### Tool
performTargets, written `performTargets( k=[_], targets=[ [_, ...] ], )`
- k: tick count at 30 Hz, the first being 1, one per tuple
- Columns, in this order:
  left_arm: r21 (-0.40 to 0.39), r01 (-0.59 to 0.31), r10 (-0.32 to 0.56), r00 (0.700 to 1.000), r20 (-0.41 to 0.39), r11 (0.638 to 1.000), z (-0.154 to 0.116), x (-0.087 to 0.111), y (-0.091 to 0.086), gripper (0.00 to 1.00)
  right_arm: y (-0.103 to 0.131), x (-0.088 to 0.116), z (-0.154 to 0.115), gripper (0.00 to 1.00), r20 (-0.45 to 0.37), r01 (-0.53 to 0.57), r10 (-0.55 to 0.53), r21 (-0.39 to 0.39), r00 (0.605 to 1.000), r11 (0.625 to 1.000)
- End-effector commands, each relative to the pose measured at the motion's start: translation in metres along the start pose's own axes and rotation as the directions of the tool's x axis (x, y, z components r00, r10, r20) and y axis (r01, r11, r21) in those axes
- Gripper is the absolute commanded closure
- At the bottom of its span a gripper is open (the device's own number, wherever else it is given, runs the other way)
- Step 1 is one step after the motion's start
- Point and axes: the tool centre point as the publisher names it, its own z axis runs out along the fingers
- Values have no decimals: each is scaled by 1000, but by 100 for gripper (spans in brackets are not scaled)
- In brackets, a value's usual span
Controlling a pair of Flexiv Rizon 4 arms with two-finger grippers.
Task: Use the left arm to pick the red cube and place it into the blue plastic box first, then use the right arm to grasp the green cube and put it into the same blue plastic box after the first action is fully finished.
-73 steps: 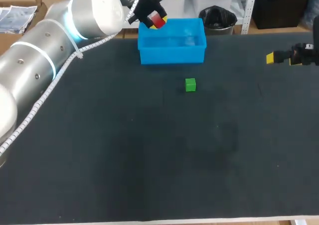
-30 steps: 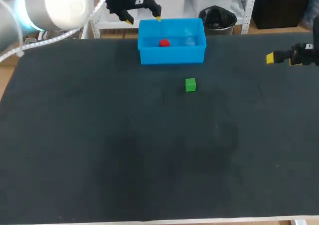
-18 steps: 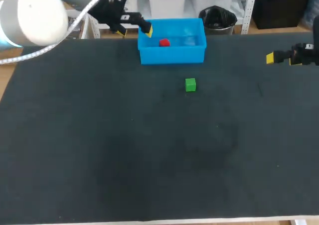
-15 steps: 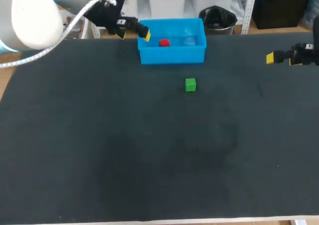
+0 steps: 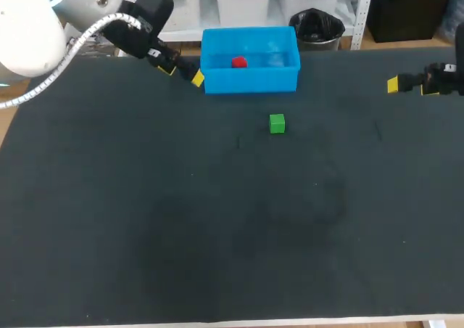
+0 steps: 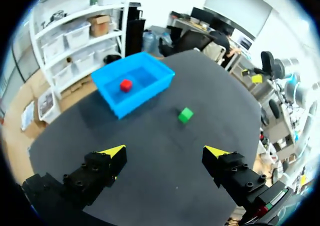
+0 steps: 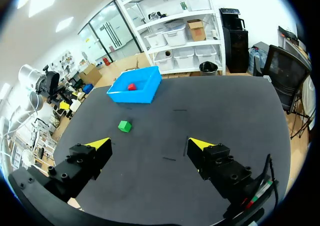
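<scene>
We are holding our left gripper (image 5: pixel 183 74) spread wide and empty, just beside the blue plastic box (image 5: pixel 250 79); swinging low here, it is risking a nudge to the box. The red cube (image 5: pixel 238 62) is lying inside the box. The green cube (image 5: pixel 277 123) is sitting alone in front of it. Our right gripper (image 7: pixel 150 145), likewise released, is hovering well apart to the right; at that distance, we are not risking knocking the cube away.

Bright, even overhead light on the dark table (image 5: pixel 217 234); faint soft shadow beside the blue plastic box (image 6: pixel 147 92).
</scene>
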Motion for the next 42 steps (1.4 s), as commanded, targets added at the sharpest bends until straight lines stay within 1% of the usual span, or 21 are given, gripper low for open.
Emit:
performTargets(
  k=[1, 7, 14, 17, 19, 26, 35, 36, 37, 42],
  targets=[
    [25, -4, 5, 1000, -11, 1000, 0, 10, 8, 0, 2, 0, -1, 0, -1, -2, 2, 8, 1000, 1000],
    [25, -9, 10, 999, -41, 1000, 1, 26, 9, 0, 2, 0, -1, 0, -1, -2, 2, 8, 1000, 1000],
    [41, -21, 23, 999, -43, 999, -1, 31, 7, 0, 2, 0, -1, 0, -1, -2, 2, 8, 1000, 1000],
    [53, -41, 44, 998, -44, 998, -2, 33, 3, 0, 2, 0, -1, 0, -1, -2, 2, 8, 1000, 1000],
    [49, -70, 72, 997, -29, 996, -3, 34, 1, 0, 2, 0, -1, 0, -1, -2, 2, 8, 1000, 1000],
    [38, -129, 130, 991, -17, 991, -3, 37, -3, 0, 2, 0, -1, 0, -1, -2, 2, 8, 1000, 1000],
    [40, -172, 172, 985, 4, 984, -4, 37, -9, 0, 2, 0, -1, 0, -1, -2, 2, 8, 1000, 1000],
    [14, -187, 186, 982, 14, 982, -5, 37, -9, 0, 2, 0, -1, 0, -1, -2, 2, 8, 1000, 1000],
    [11, -192, 192, 981, 19, 981, -5, 37, -9, 0, 2, 0, -1, 0, -1, -2, 2, 8, 1000, 1000],
    [11, -192, 192, 981, 19, 981, -5, 37, -9, 0, 2, 0, -1, 0, -1, -2, 2, 8, 1000, 1000]
  ],
)
